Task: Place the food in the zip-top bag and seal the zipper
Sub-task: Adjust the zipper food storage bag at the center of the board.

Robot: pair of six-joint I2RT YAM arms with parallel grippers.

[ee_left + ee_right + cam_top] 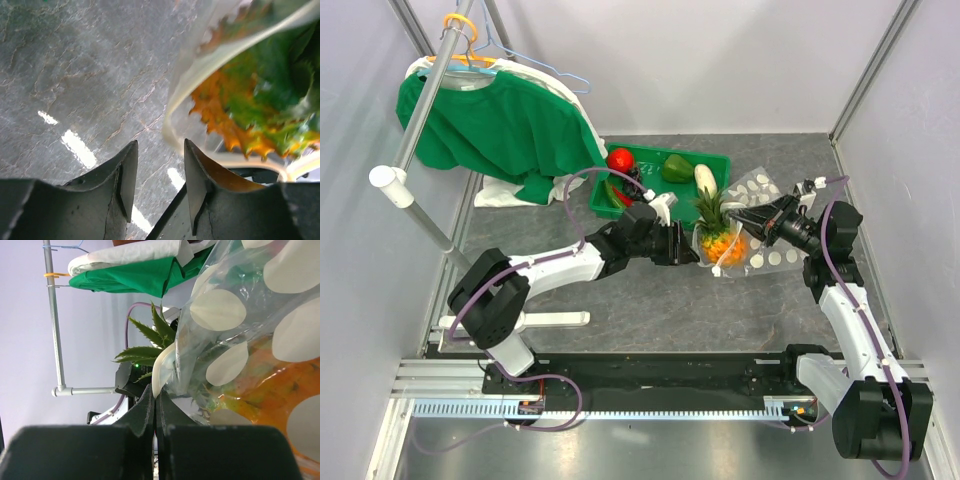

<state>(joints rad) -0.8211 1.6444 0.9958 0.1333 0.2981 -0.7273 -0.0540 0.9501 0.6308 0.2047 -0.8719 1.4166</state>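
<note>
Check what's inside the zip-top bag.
Only the pineapple shows in the zip-top bag: orange body behind dotted plastic, green crown poking out the mouth. Dots and glare hide anything else.

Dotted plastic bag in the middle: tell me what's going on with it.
The right gripper is shut on the mouth edge of the clear zip-top bag with white dots. The orange toy pineapple sits in the bag, its green crown poking out of the mouth. The left gripper is beside the bag's mouth, jaws open, gripping nothing. A red tomato, green pepper and white oblong vegetable lie in the green plastic tray. The bag is not yet sealed.
</note>
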